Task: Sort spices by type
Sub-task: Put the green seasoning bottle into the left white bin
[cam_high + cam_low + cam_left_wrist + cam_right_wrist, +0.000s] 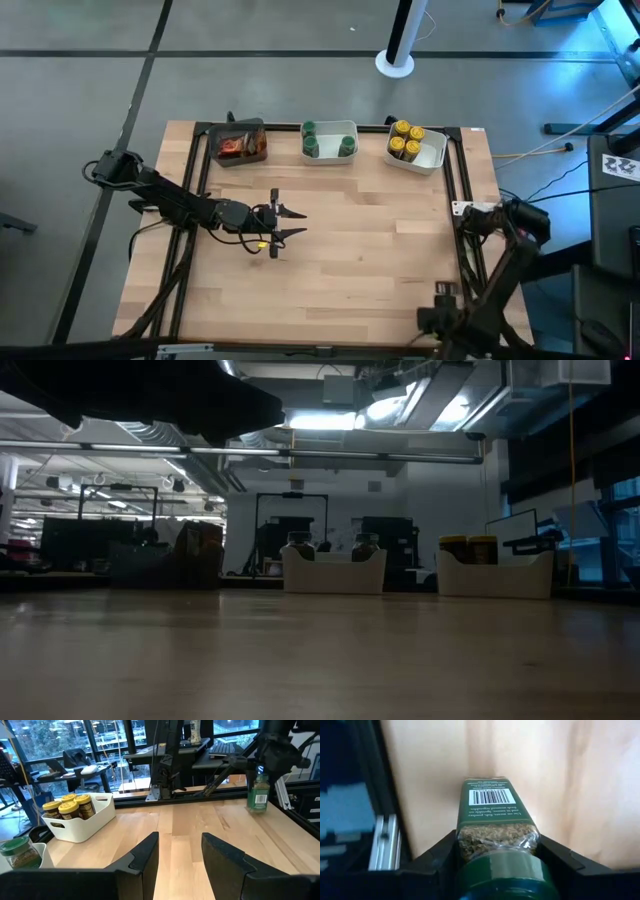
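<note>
A green-lidded spice jar (490, 805) stands upright near the table's right edge, also seen in the left wrist view (259, 795). My right gripper (497, 855) is shut on it from above. In the high view the right arm's wrist (505, 222) hides jar and fingers. My left gripper (298, 223) hovers level and open over the table's left middle, nothing between its fingers (150, 855). Along the far edge, green-lidded jars stand in a white tray (330, 128), yellow-lidded jars in a second white tray (432, 158), and reddish-brown jars in a dark tray (240, 128). My right gripper pinches the jar's clear upper body (470, 837), just below the green lid (500, 875), between its two fingers (440, 852). The fingers point down. The jar is upright; its base (258, 810) looks to be on the table, though I cannot tell for sure.
Black frame rails (462, 190) run along the table's sides and far edge, one right beside the held jar (382, 845). Bare wood (370, 260) lies between the two arms. A white post base (395, 64) stands on the floor beyond the table.
</note>
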